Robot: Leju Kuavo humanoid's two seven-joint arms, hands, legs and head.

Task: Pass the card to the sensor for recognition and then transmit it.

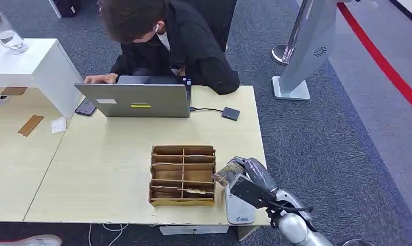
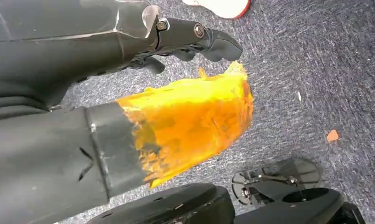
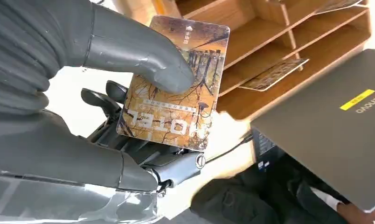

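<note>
At the lower right of the head view, the right hand pinches a brown hotel key card between its thick thumb and darker fingers, holding it above the white card sensor at the near table edge, just right of the wooden compartment tray. Another card lies in the tray's near row. The left hand hangs over grey carpet with fingers open, holding nothing, while a person sits behind a grey Lenovo laptop at the upper centre.

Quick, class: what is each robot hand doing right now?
Left hand: holds nothing visible; open.
Right hand: holding the hotel card, thumb pressed on its face.
</note>
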